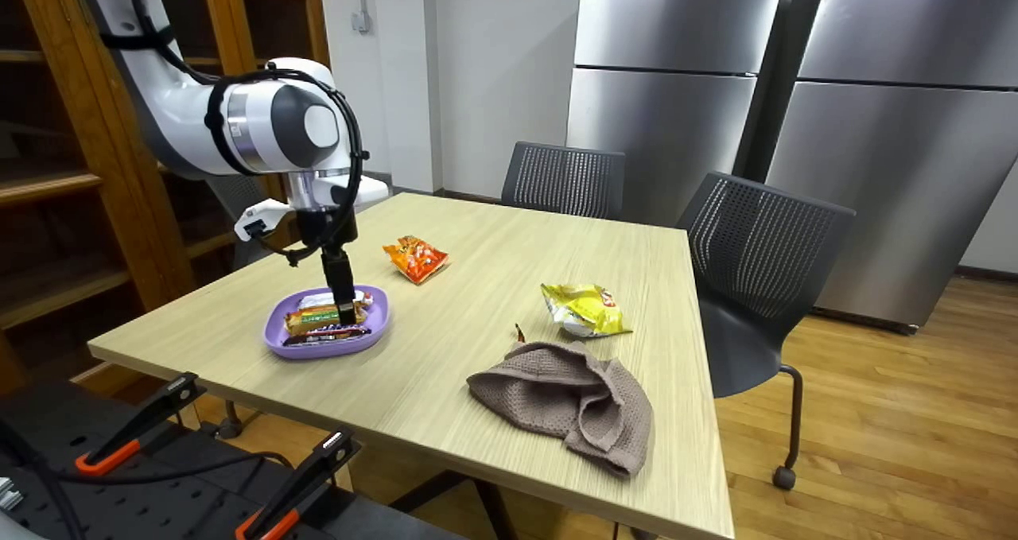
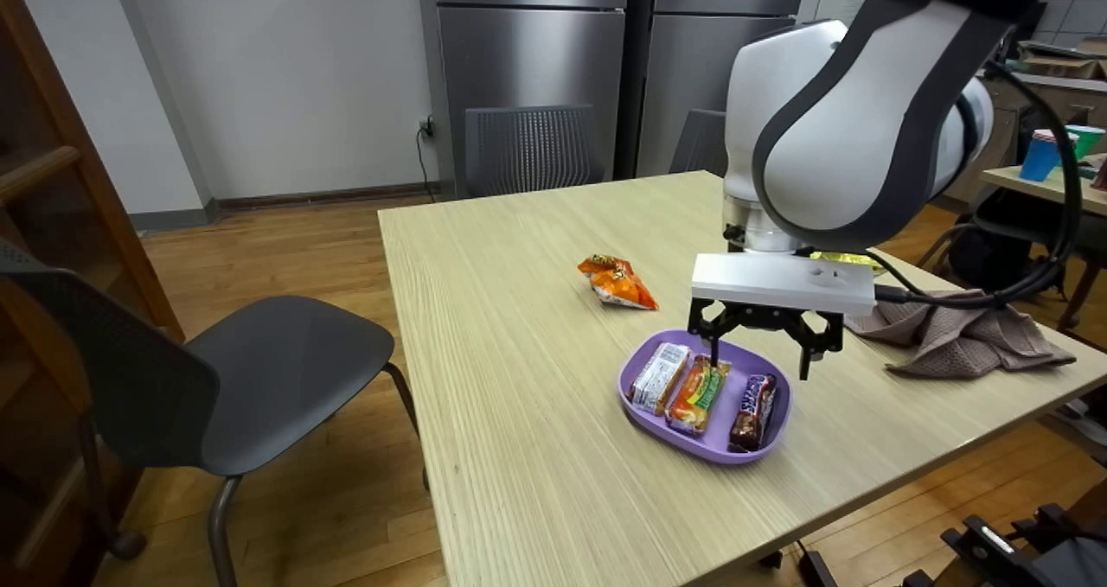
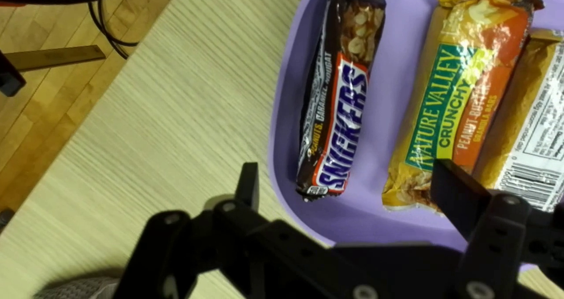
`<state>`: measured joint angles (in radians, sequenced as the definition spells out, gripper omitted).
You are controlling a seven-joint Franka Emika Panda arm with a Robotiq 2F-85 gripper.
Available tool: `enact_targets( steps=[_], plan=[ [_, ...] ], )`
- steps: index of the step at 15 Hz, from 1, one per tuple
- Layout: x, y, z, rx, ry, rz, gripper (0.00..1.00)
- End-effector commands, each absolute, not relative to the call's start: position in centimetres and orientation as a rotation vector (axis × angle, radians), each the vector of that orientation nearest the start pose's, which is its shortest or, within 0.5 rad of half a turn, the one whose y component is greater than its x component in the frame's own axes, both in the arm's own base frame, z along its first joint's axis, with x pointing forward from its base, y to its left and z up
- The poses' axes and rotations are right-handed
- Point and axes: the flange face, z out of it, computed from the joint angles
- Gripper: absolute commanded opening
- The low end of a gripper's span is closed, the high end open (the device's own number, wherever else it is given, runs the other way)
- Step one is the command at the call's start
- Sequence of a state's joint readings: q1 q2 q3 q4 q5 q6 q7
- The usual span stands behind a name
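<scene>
One slim, glossy dark-brown Snickers bar [image 3: 341,101] is lying in a rounded purple plastic tray [image 3: 401,48] in the wrist view, close along its wall, with blue-on-white lettering facing up. Across a strip of bare purple, a yellow-orange Nature Valley granola bar [image 3: 462,101] with a green label is lying beside a golden-and-white wrapped bar [image 3: 535,131] that is showing its barcode. The black two-fingered gripper [image 3: 346,162] is standing with its jaws wide apart: one finger is hanging over the pale wood-grain table [image 3: 176,127] just outside the rim, while the other is covering part of the granola bar's lower end. Whether it is touching, I cannot tell.

In an exterior view, all three bars are resting in the tray below the gripper. A bulky white-and-grey robot arm [image 2: 839,155] is hanging partly in front of a rumpled grey-brown waffle-weave towel [image 2: 964,336], and a crumpled orange snack bag [image 2: 621,284] is lying beyond the tray.

Also in an exterior view, the gripper is appearing side-on, blocking part of the bars. A shiny yellow snack bag [image 1: 587,309] is sitting just beside the towel, well apart from the tray, and a black clamp with an orange handle [image 1: 145,421] is sitting near the table's edge.
</scene>
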<state>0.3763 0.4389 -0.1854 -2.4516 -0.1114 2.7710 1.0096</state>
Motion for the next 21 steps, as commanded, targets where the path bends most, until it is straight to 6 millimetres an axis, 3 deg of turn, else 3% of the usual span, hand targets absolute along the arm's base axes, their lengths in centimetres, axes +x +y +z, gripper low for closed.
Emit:
enact_targets(
  steps=[1, 7, 21],
  plan=[
    [46.1, 7.4, 13.4, -3.067, 1.158, 0.005, 1.00],
    [47.6, 5.2, 14.3, -3.037, 1.198, -0.036, 1.00],
    [49.0, -4.1, 15.6, -2.938, 1.415, -0.057, 1.00]
  ],
)
